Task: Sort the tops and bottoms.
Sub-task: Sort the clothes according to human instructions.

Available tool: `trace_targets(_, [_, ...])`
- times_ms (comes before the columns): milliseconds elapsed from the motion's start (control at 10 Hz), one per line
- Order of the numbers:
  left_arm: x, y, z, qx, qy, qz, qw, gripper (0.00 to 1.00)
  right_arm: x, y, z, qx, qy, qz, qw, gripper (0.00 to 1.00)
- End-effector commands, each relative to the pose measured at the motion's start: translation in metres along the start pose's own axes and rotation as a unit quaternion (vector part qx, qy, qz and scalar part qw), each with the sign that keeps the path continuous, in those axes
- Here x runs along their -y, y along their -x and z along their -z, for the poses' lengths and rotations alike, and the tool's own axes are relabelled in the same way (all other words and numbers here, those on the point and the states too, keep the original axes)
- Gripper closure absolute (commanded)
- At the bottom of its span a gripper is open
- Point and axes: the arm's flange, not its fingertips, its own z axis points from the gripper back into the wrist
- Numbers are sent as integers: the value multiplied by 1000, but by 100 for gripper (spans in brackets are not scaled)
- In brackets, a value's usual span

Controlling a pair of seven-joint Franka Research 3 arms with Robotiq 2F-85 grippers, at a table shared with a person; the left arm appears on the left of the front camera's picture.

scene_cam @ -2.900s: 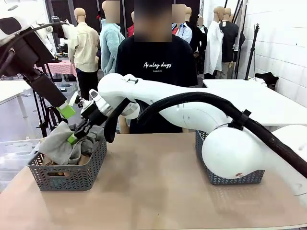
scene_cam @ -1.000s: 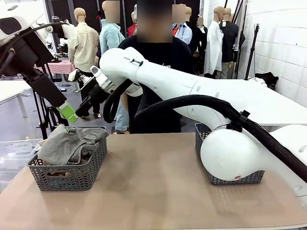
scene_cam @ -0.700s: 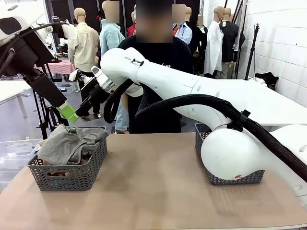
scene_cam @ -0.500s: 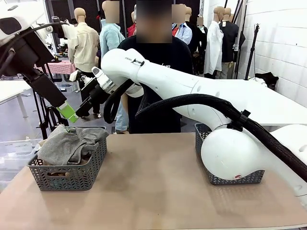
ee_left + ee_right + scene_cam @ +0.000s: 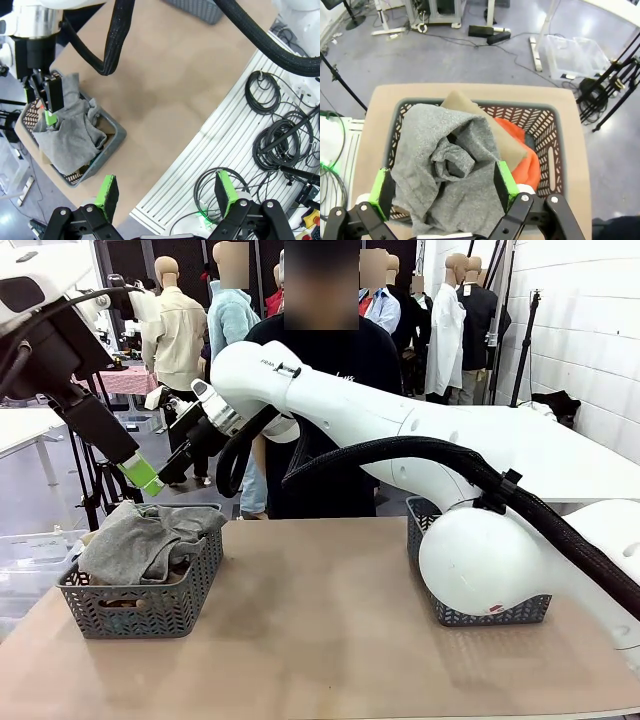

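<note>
The heather grey garment [image 5: 445,165] is lying crumpled on top of the pile in the left basket [image 5: 555,135], directly below the right gripper [image 5: 440,192], whose green pads are standing wide apart with nothing between them. From the right wrist view, a tan khaki piece [image 5: 485,125] is peeking out from under the grey one on the far side of the fingers, and an orange garment [image 5: 522,155] is showing beside it, toward the basket wall. I cannot see a teal garment in this basket.

The grey cloth is looking soft, light and limp. I think it is going to sag and unfold when it is lifted, so a pinch on the raised, bunched fold in its middle is probably giving the safest hold; a thin single edge could slip out of the pads. It is not fragile, but a corner may catch on the lattice wall.

In the front view the right gripper [image 5: 163,472] is hanging above the basket and apart from the cloth. The left gripper [image 5: 165,192] is also spread open and holding nothing, high over the near table edge [image 5: 165,100] and well apart from the clothes. A second basket [image 5: 480,615] is sitting behind the right arm's base, far from both grippers. A person in a black T-shirt [image 5: 385,365] is standing at the far side.
</note>
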Motion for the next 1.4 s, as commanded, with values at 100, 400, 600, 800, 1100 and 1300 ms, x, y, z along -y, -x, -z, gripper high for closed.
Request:
trace_targets(100, [0, 1, 0, 0, 1, -2, 1000, 0, -1, -2, -1, -7, 7, -4, 1000, 0])
trace_targets(400, [0, 1, 0, 0, 1, -2, 1000, 0, -1, -2, -1, -7, 7, -4, 1000, 0])
trace_targets(600, [0, 1, 0, 0, 1, -2, 1000, 0, -1, -2, -1, -7, 7, -4, 1000, 0])
trace_targets(800, [0, 1, 0, 0, 1, -2, 1000, 0, -1, -2, -1, -7, 7, -4, 1000, 0])
trace_targets(1100, [0, 1, 0, 0, 1, -2, 1000, 0, -1, -2, -1, -7, 7, -4, 1000, 0])
trace_targets(1300, [0, 1, 0, 0, 1, -2, 1000, 0, -1, -2, -1, -7, 7, -4, 1000, 0])
